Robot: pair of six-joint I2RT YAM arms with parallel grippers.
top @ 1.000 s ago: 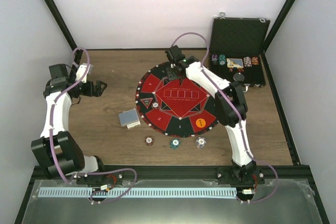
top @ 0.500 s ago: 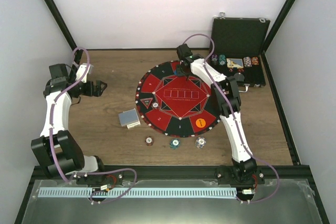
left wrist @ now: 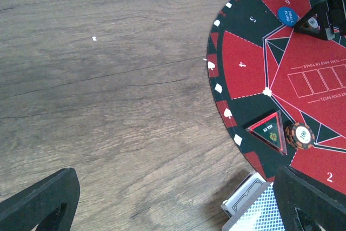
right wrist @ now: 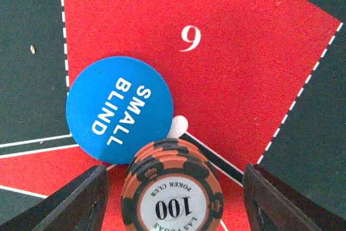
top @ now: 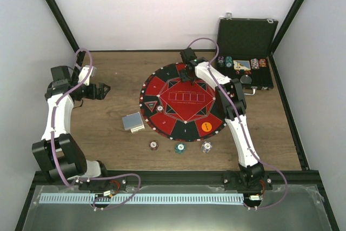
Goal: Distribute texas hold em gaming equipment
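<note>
— Where is the right gripper?
— It is over the far part of the round mat, at the red field with the number 6. Between its fingers stands a small chip stack. The chips are orange with dark stripes, and the white middle reads "100". The jaws are apart, with a small gap on each side of the stack, so they hold nothing.
— What is beside the stack?
— A round blue button with the white words "SMALL BLIND". It lies flat on the mat. The stack touches or overlaps its edge; which one, I cannot tell.
— And the left gripper?
— It is wide open and empty, above the tabletop, well apart from the mat.
— Which other pieces do you see?
— A black triangular marker with a red border lies near the mat's left edge, with a small chip stack just beside it. An orange button lies on the near right field. The cards, with grey-blue backs, are in a pile on the tabletop just beside the mat. Three stacks of chips stand in a row on the tabletop in front of the mat. More chips sit in the open black case at the far right.
</note>
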